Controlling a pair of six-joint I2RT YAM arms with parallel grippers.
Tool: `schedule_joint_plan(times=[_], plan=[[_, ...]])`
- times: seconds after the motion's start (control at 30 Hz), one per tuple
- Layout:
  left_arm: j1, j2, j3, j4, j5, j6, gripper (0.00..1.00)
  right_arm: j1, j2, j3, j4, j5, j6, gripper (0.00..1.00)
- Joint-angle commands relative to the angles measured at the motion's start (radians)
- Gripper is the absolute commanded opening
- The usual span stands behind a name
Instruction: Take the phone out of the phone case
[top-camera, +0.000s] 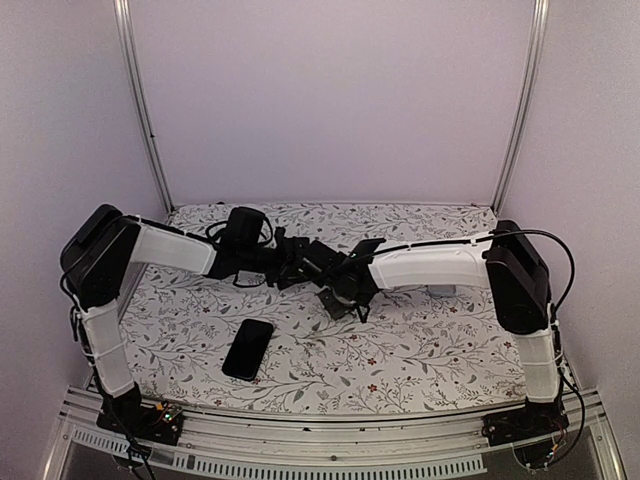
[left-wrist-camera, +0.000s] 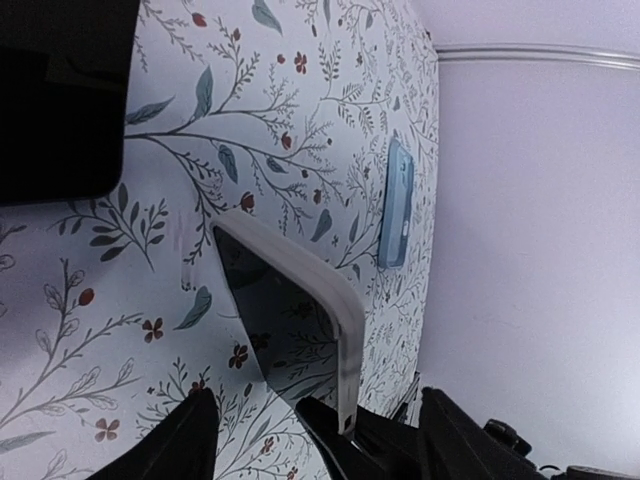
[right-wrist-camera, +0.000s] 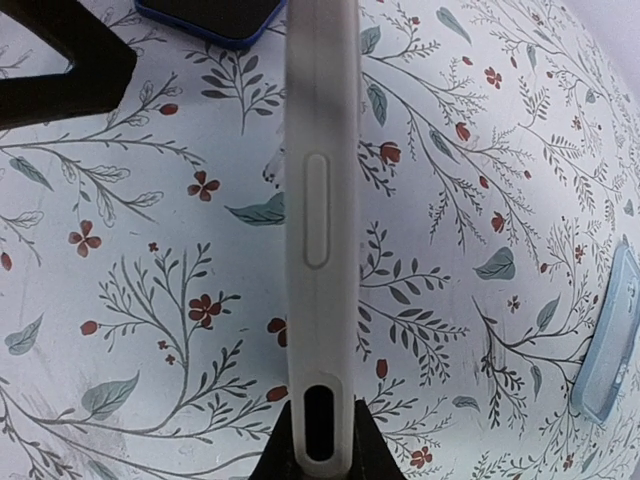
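While the right gripper is clamped on one short end of the pale phone case, the case is held over the desk. Its long axis runs straight away from the fingers, button edge toward the wrist camera. The left gripper is spread apart, with the held end of the case between its fingers. The black phone lies flat near the desk's front, out of the case, its long axis running front to back and leaning slightly right at the far end.

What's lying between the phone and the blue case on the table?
Only bare floral cloth; in the right wrist view, the gripped white case crosses in front.
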Motion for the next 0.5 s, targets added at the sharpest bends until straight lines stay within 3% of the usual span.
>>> schedule_joint_plan(times=[0.0,0.27,0.47], plan=[[0.013,-0.093,-0.010,0.016,0.030,0.055,0.73,-0.027,-0.086,-0.028,0.070,-0.110,-0.005,0.00],[0.065,-0.162,-0.068,0.006,0.020,0.089,0.78,-0.101,-0.216,-0.135,0.189,-0.289,0.025,0.00],[0.081,-0.187,-0.101,0.021,0.033,0.109,0.78,-0.188,-0.337,-0.243,0.348,-0.551,0.072,0.00]])
